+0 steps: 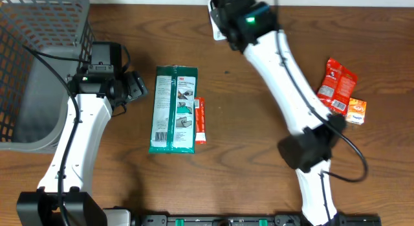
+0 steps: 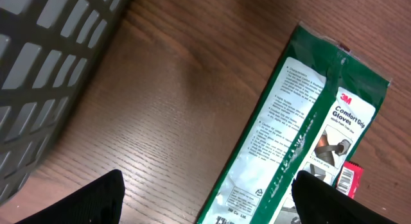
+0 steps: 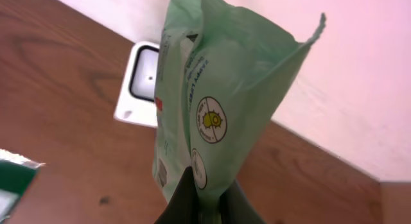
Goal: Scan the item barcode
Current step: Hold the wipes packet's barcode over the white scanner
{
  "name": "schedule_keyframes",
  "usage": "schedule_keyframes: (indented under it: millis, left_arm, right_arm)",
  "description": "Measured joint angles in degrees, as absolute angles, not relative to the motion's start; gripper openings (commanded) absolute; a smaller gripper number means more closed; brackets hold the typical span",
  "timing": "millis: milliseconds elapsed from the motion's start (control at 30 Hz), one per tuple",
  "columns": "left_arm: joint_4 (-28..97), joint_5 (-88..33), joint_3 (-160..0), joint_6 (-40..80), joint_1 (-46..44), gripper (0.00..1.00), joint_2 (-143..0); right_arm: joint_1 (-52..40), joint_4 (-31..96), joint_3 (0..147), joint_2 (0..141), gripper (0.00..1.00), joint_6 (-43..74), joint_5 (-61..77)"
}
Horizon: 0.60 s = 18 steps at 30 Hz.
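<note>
Pale green pouch [image 3: 221, 89] was seen pinched at its lower edge by the right gripper [image 3: 204, 199], jaws closed tight on it. It was held upright above the wooden table [image 3: 58, 121], with its top edge flared open. A white device [image 3: 141, 83] was seen flat on the table behind the pouch, near the wall and partly hidden by it. Left gripper [image 1: 136, 87] was found wide open with nothing held, positioned between the grey basket [image 1: 39, 32] and the green glove pack [image 1: 173, 109]. A small red packet [image 1: 200, 120] was noted just beside the pack's right edge. A red sachet [image 1: 337, 85] and an orange box [image 1: 356, 111] were seen well apart from these, on the table's right side.
</note>
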<state>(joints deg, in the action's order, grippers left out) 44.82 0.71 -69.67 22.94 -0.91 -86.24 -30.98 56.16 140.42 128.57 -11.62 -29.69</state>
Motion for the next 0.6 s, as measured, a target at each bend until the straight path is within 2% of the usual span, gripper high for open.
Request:
schedule_keyframes:
  millis: [333,600]
  left_arm:
    - [44.84,0.54,-69.67,22.94,-0.91,0.84,-86.24]
    - [44.8,0.51,-69.67,22.94,-0.91,0.84,-86.24]
  right_arm:
    - [-31.0,29.89,140.42,144.11,0.01,-30.04,-39.86]
    - [-31.0,9.58,140.38,150.41,0.01,-46.3,-43.83]
